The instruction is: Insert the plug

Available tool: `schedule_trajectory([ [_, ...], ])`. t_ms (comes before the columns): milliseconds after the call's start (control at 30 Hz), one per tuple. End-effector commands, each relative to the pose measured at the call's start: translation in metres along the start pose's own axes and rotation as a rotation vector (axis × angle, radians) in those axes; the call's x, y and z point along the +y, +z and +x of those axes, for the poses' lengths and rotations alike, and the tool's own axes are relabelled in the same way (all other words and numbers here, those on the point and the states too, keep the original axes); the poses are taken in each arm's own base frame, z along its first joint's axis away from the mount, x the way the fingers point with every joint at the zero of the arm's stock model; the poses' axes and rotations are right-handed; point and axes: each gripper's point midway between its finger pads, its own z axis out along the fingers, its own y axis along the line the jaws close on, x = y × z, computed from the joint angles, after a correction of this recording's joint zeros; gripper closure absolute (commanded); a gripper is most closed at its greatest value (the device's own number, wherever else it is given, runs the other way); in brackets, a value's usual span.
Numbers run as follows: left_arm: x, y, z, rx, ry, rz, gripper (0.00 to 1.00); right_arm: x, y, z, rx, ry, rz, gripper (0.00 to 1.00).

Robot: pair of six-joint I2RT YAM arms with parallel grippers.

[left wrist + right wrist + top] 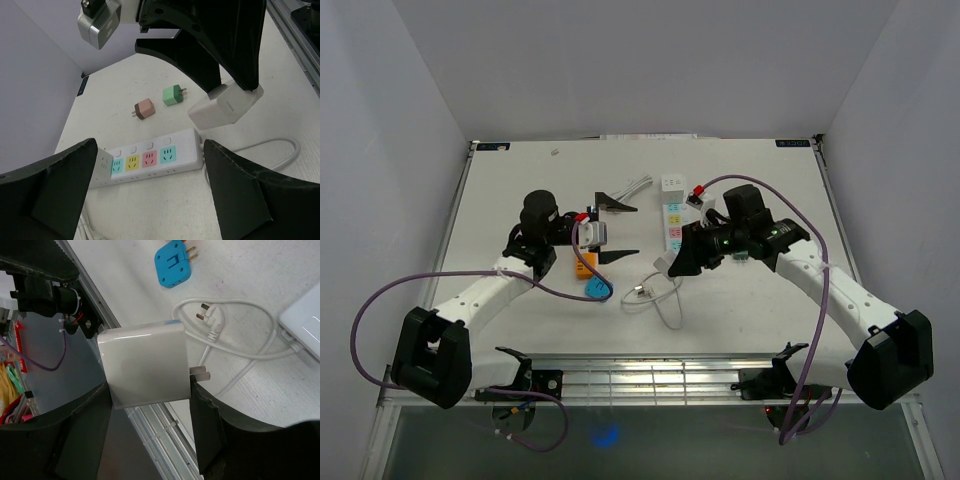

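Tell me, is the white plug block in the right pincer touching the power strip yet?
Apart. The right wrist view shows table and looped cable between the power strip and the white plug block held in the right pincer.

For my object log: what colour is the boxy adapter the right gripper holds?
Boxy plastic adapter: white; best in right wrist view.

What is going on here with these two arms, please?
The right arm's fingers grip a white plug adapter, held in the air close to the power strip's cable end, not yet in any socket. The left arm's fingers are wide open and empty, hovering beside the strip.
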Motion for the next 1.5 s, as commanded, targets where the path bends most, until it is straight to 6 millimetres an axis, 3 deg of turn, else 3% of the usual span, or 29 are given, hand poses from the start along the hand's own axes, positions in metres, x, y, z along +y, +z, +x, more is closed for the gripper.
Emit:
schedule_trajectory([
  [0,-0.011,0.005,-0.008,-0.038,0.033,0.048,0.02,0.027,-0.004,-0.026,-0.060,-0.067,-0.086,0.52],
  [567,-0.057,0.018,-0.014,-0.120,0.122,0.195,0.02,0.057,-0.007,-0.052,-0.097,-0.081,-0.229,0.53],
  [867,-0.060,0.025,-0.014,-0.122,0.176,0.197,0.05,0.062,0.000,-0.053,-0.066,-0.072,-0.274,0.53],
  [1033,-0.064,0.026,-0.019,-0.138,0.178,0.213,0.21,0.065,0.004,-0.051,-0.052,-0.074,-0.286,0.53],
  [1067,-0.064,0.026,-0.018,-0.137,0.176,0.214,0.28,0.065,0.004,-0.051,-0.053,-0.075,-0.285,0.53],
  [1367,-0.069,0.028,-0.022,-0.151,0.169,0.238,0.49,0.065,0.004,-0.051,-0.054,-0.073,-0.282,0.53],
  [1467,-0.071,0.028,-0.023,-0.156,0.168,0.248,0.62,0.063,0.005,-0.052,-0.055,-0.072,-0.276,0.53],
])
